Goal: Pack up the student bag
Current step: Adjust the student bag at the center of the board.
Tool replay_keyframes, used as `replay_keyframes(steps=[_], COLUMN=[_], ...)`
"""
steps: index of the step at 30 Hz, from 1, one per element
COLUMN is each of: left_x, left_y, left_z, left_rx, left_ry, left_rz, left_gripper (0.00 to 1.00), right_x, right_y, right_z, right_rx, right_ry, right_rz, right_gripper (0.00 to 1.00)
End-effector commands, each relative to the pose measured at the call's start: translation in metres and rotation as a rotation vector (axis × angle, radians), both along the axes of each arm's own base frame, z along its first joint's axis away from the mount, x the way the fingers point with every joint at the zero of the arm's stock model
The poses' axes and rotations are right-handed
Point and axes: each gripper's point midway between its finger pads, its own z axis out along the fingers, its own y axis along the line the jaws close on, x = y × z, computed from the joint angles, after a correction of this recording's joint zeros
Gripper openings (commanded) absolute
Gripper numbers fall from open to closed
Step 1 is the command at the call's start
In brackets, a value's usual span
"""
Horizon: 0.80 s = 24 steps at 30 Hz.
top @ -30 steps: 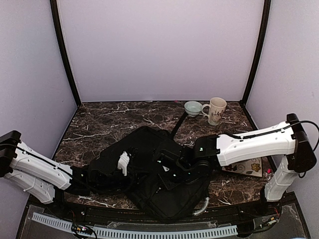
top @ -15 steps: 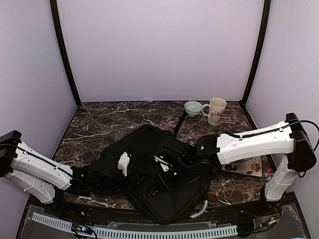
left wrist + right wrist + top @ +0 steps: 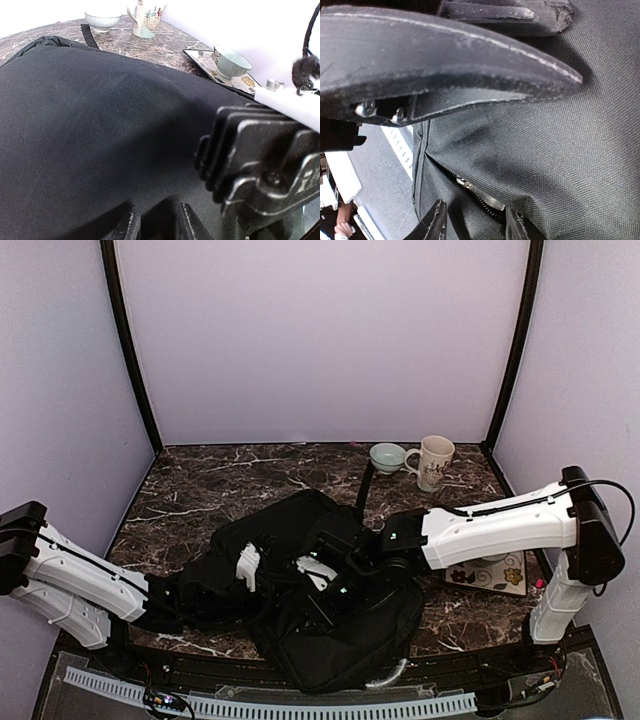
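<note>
Gripping the student bag (image 3: 345,640) from both sides on the marble table (image 3: 200,490)
The bag lies crumpled near the front edge, between the arms; the left gripper (image 3: 156,227) is clenched on a fold of its fabric, and the right gripper (image 3: 475,225) pinches the cloth at the zipper (image 3: 481,196)

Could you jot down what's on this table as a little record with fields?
Table: dark marble
Main item: student bag, black, spread across mid-table
Left claw: on the bag's fabric, grip unclear
Right claw: straddling the zipper, grip unclear
Far edge: bowl and mug
Right side: cup on patterned tray
</note>
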Motion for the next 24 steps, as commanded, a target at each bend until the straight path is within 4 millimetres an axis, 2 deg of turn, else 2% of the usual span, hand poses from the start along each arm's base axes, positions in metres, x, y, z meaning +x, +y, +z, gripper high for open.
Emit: replay_keyframes(steps=[1, 9, 14, 21, 24], left_x=[-0.004, -0.004, -0.004, -0.004, -0.004], left_y=[0.007, 0.005, 0.001, -0.001, -0.001], left_z=[-0.019, -0.018, -0.019, -0.021, -0.021], left_rx=[0.059, 0.055, 0.059, 0.061, 0.063], left_ry=[0.037, 0.035, 0.035, 0.038, 0.039], left_rz=[0.005, -0.004, -0.009, -0.015, -0.015], left_gripper=[0.28, 0.27, 0.27, 0.27, 0.27], right_x=[-0.008, 0.008, 0.008, 0.001, 0.004], right_y=[0.029, 0.026, 0.039, 0.057, 0.057], right_z=[0.024, 0.005, 0.012, -0.002, -0.004], right_rx=[0.107, 0.013, 0.067, -0.03, -0.066], right_ry=[0.037, -0.026, -0.073, -0.179, -0.224], right_rz=[0.001, -0.143, -0.176, -0.176, -0.199], right_gripper=[0.4, 0.37, 0.32, 0.25, 0.19])
